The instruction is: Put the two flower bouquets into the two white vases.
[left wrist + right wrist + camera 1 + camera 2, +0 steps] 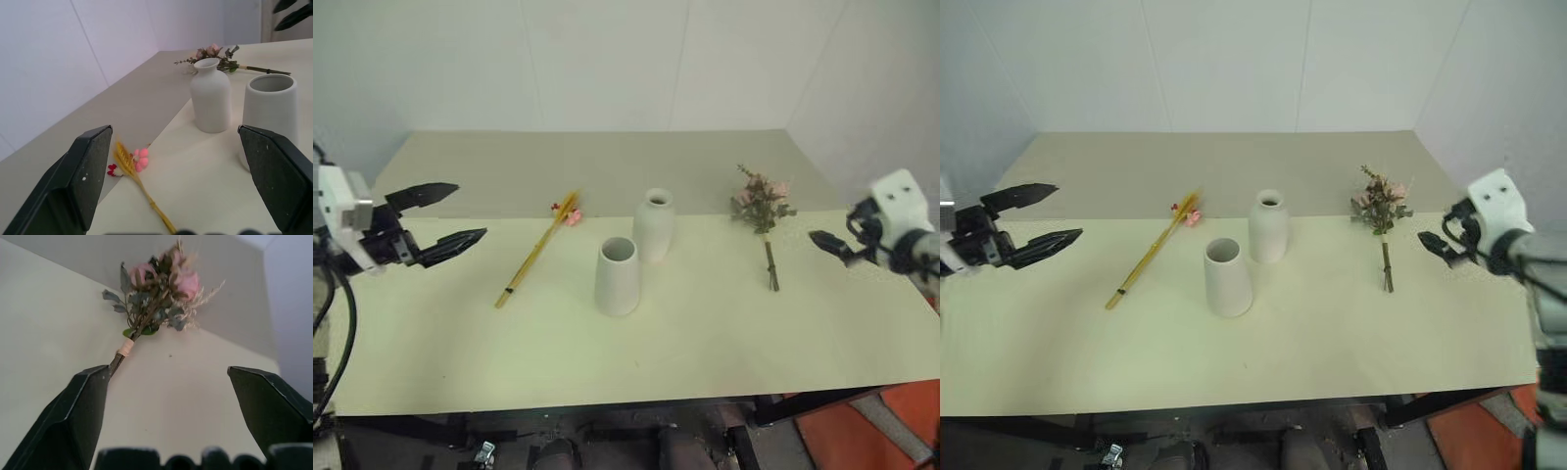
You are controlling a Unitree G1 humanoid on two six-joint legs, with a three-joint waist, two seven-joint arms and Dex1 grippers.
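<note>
Both grippers spread wide, nothing held. Right gripper (pixel 1435 245) hovers just right of the bushy bouquet (pixel 1380 208); its stem lies flat on the table (pixel 1351 343). Left gripper (pixel 445 220) sits left of the yellow stalk (pixel 536 252), well apart. Bottle vase (pixel 654 224) and wide vase (pixel 618 275) stand mid-table, empty. Risks: thin flat stems slipping the pinch; bushy stem jamming in the narrow neck, tipping it.

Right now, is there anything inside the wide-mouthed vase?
No flowers stand in the wide-mouthed vase; only its white inner wall shows below the rim. Its bottom is hidden from view.
</note>
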